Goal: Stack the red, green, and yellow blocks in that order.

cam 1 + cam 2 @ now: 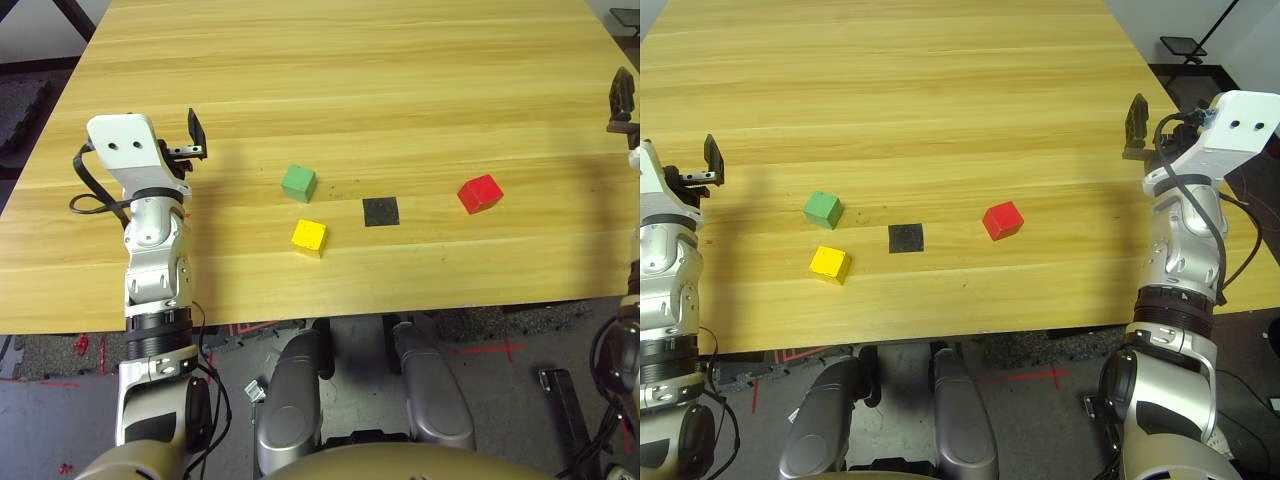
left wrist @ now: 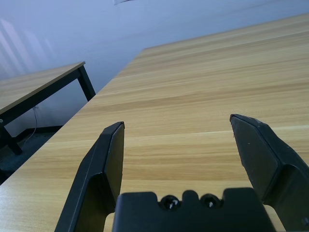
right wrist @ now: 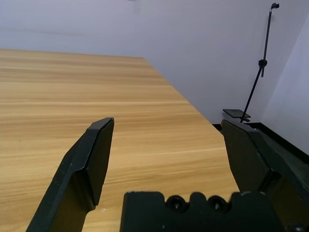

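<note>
Three cubes lie apart on the wooden table (image 1: 350, 80). The green block (image 1: 299, 183) sits left of centre, with the yellow block (image 1: 309, 236) just in front of it, nearer me. The red block (image 1: 480, 193) rests further right. My left gripper (image 1: 190, 140) hovers at the table's left side, well left of the green block, open and holding nothing; its spread fingers (image 2: 111, 145) show bare wood between them. My right gripper (image 1: 1137, 125) is raised near the table's right edge, right of and beyond the red block, also open with nothing held (image 3: 166, 123).
A flat black square patch (image 1: 380, 211) lies between the yellow and red blocks. The table's front edge runs close in front of the blocks. Another table (image 2: 38, 87) stands off to the left, and a thin black stand (image 3: 260, 63) to the right.
</note>
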Available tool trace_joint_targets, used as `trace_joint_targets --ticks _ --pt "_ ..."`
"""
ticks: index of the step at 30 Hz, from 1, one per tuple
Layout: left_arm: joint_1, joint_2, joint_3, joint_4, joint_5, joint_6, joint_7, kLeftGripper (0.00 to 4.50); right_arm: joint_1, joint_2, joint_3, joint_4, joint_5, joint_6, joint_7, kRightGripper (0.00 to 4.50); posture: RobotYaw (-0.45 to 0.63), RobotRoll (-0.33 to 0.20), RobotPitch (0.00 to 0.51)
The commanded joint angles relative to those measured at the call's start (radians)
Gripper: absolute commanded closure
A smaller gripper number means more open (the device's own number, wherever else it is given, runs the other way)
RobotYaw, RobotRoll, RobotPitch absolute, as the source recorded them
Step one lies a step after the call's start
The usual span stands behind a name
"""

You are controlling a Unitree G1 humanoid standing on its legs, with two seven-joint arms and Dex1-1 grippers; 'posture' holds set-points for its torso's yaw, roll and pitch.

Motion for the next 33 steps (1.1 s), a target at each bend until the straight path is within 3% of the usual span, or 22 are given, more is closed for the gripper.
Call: trace_joint_targets --ticks 1,9,14,24,28,33 --pt "0.020 -0.001 0.003 -0.006 0.009 -0.014 0.004 0.04 0.007 -0.013 -0.003 0.018 -0.003 -0.021 0.008 0.00 0.22 0.020 0.267" --pt "0.006 0.011 -0.005 0.029 -0.036 -0.058 -0.077 0.04 0.050 -0.009 0.000 -0.066 0.007 0.004 0.013 0.00 0.20 -0.002 0.273" --pt "-0.013 0.046 -0.025 0.047 -0.206 -0.083 -0.367 0.04 0.072 -0.022 0.015 -0.153 0.050 0.113 0.083 0.00 0.20 -0.001 0.280" --pt "-0.055 0.177 -0.109 0.068 -0.410 0.014 -0.870 0.04 0.163 -0.012 0.095 -0.443 0.158 0.476 0.182 0.00 0.19 -0.007 0.302" --pt "-0.103 0.191 -0.159 0.070 -0.427 0.038 -0.980 0.04 0.213 -0.003 0.137 -0.538 0.175 0.579 0.206 0.00 0.19 -0.016 0.304" --pt "-0.171 0.205 -0.250 0.159 -0.354 -0.060 -1.133 0.04 0.261 0.053 0.212 -0.675 0.183 0.721 0.161 0.00 0.17 -0.026 0.301"
